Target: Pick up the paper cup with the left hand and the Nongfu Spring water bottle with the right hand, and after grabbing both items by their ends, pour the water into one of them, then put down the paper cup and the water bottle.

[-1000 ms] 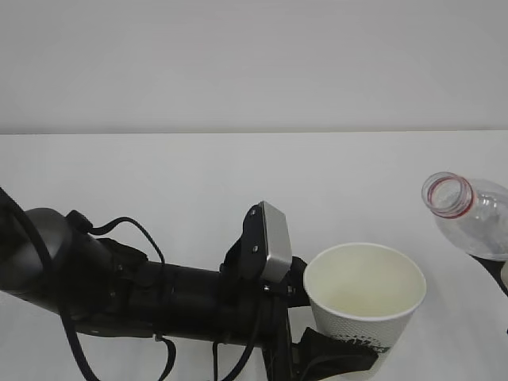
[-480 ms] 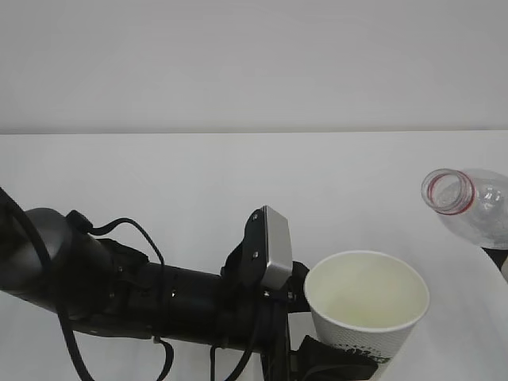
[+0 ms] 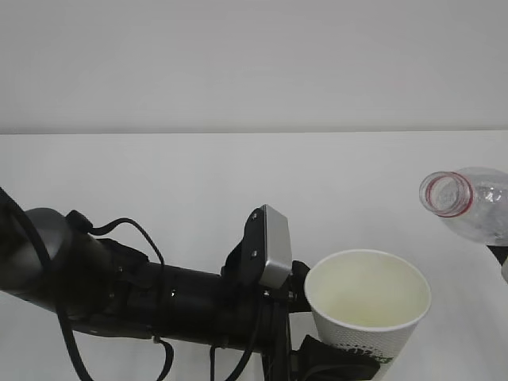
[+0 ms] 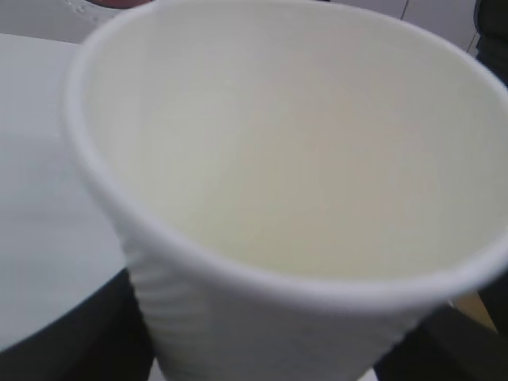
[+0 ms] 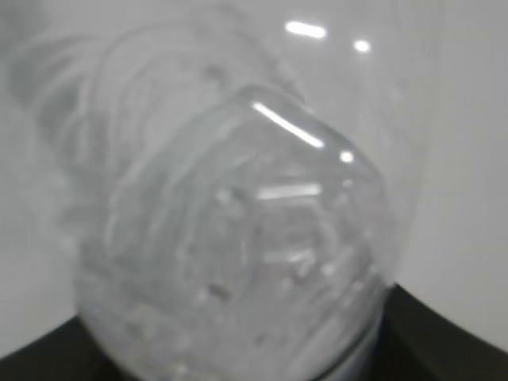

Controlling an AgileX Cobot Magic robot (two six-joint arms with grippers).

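Observation:
The white paper cup is held upright off the table, with my left gripper shut on its lower part from the left. In the left wrist view the cup fills the frame, black fingers flank its ribbed wall, and its inside looks faintly yellowish. The clear Nongfu Spring water bottle hangs at the right edge, lying nearly level above and right of the cup, its open red-ringed mouth facing left. My right gripper is shut on its base end. Droplets cling inside the bottle.
The white table runs back to a pale grey wall. My black left arm, with its cables and a grey block, crosses the lower left of the exterior view.
The cup has sunk a little and shifted slightly right. The bottle has tipped flatter, its mouth turning more toward the camera. Both grips are unchanged.

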